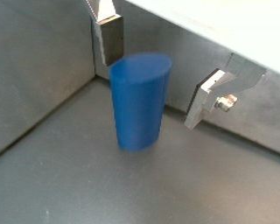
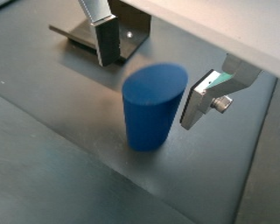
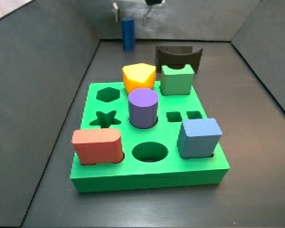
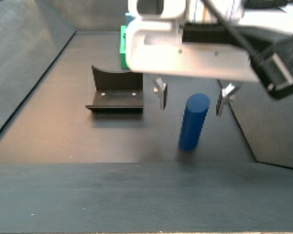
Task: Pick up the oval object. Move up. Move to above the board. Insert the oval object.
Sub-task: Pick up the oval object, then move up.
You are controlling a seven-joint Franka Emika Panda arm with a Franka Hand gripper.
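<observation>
The oval object (image 1: 139,101) is a slim dark blue peg standing upright on the grey floor; it shows in both wrist views (image 2: 152,105) and both side views (image 3: 128,34) (image 4: 193,122). My gripper (image 4: 192,91) is open just above it, a silver finger (image 1: 108,39) on one side and the other finger (image 1: 208,94) on the opposite side, neither touching the peg. The board (image 3: 97,112) is a bright green slab with cut-out holes, lying nearer the camera in a side view, apart from the peg.
On the board stand a yellow block (image 3: 138,77), a green block (image 3: 176,80), a purple cylinder (image 3: 142,109), a red block (image 3: 97,146) and a light blue cube (image 3: 199,137). The dark fixture (image 4: 114,91) stands beside the peg. Grey walls enclose the floor.
</observation>
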